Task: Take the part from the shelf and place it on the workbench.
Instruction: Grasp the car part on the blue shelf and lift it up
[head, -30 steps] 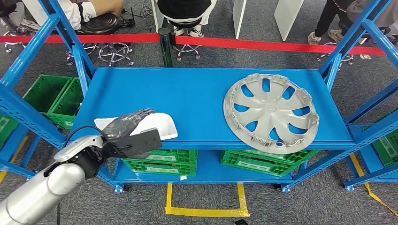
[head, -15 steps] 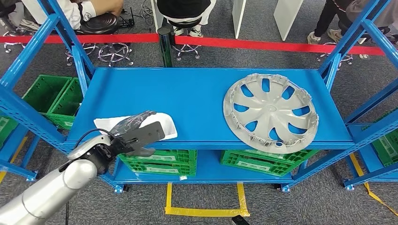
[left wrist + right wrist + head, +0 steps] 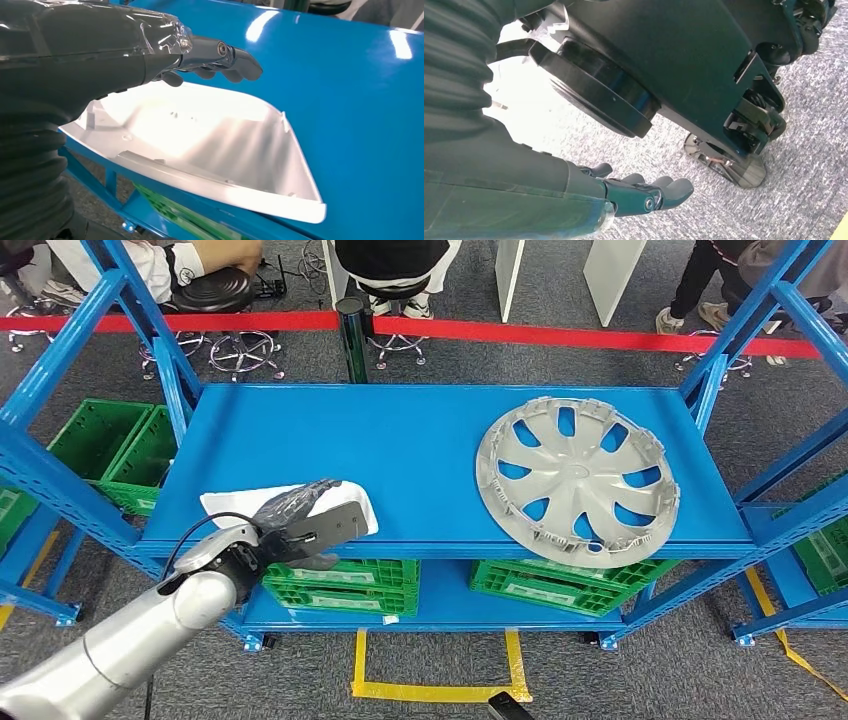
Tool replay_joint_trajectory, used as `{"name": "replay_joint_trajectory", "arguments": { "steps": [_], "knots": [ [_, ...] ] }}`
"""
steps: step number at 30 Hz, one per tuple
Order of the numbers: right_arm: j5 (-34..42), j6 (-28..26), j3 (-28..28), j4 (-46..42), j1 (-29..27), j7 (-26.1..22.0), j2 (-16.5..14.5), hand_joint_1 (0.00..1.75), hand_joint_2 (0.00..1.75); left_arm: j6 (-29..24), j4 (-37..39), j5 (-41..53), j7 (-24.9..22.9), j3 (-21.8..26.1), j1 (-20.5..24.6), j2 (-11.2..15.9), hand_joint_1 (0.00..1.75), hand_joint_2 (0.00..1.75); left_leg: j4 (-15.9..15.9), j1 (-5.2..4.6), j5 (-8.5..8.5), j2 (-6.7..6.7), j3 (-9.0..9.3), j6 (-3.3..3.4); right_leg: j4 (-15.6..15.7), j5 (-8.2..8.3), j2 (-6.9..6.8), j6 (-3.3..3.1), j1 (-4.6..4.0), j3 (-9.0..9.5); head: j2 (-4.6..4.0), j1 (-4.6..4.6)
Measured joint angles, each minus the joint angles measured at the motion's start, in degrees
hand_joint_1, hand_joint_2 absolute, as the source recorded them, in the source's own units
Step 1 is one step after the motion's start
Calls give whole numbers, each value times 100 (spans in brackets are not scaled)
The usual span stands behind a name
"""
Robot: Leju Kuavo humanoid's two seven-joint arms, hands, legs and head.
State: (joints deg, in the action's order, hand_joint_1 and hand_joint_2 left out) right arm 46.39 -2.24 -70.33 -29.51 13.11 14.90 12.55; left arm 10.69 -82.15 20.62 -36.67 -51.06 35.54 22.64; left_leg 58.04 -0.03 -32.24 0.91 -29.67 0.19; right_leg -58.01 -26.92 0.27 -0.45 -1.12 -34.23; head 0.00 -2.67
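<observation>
A white plastic part (image 3: 352, 504) lies at the front left edge of the blue shelf (image 3: 380, 440). My left hand (image 3: 296, 517) hangs over it with its fingers stretched out, covering much of it. In the left wrist view the part (image 3: 200, 145) is a shallow white tray-like shell, and the left hand (image 3: 150, 45) hovers just above its far rim with nothing held; its fingertips (image 3: 235, 57) reach past the rim over the blue surface. My right hand (image 3: 634, 195) hangs beside my body above the grey carpet, fingers extended and holding nothing.
A large silver hubcap (image 3: 577, 480) lies on the shelf's right half, overhanging the front edge. Green crates (image 3: 350, 580) sit on the lower level. Blue shelf posts (image 3: 150, 330) rise at the corners. People sit on stools behind a red barrier tape (image 3: 560, 336).
My left arm has reached further forward and a little to the right, bringing the hand further over the white part. The part and hubcap have not moved.
</observation>
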Motion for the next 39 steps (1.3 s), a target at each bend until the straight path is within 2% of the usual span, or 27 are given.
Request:
{"name": "replay_joint_trajectory", "arguments": {
  "steps": [10, 26, 30, 31, 39],
  "knots": [
    [-321, 86, 163, 4, 43, 151, -16, 0, 175, 176, 310, 513, -16, -153, -14, -63, 0, 175, 0, 0, 0, -30, -1, 0, -1, 0, 0, 0, 2, 0, 0, 0],
    [-604, 128, 392, 4, 55, 214, -66, 0, 175, 317, 523, 827, -57, -299, -58, -60, 0, 175, -1, 1, 0, -83, 3, 1, -1, 6, 12, 2, 4, 0, 0, 0],
    [-660, 171, 421, 5, 56, 215, -68, 0, 175, 315, 552, 893, -23, -301, -62, -59, 171, 175, -1, 1, 0, -86, 4, 1, -1, 8, 14, 2, 4, 0, 0, 0],
    [-679, 188, 433, 6, 56, 215, -68, 0, 175, 313, 558, 917, -5, -301, -62, -59, 175, 175, -1, 1, 0, -86, 4, 1, -1, 8, 14, 2, 4, 0, 0, 0],
    [-727, 231, 526, 11, 54, 215, -90, 0, 175, 310, 568, 979, 34, -301, -64, -59, 175, 175, -1, 1, 0, -87, 5, 1, -1, 9, 16, 3, 4, 0, 0, 0]
  ]
}}
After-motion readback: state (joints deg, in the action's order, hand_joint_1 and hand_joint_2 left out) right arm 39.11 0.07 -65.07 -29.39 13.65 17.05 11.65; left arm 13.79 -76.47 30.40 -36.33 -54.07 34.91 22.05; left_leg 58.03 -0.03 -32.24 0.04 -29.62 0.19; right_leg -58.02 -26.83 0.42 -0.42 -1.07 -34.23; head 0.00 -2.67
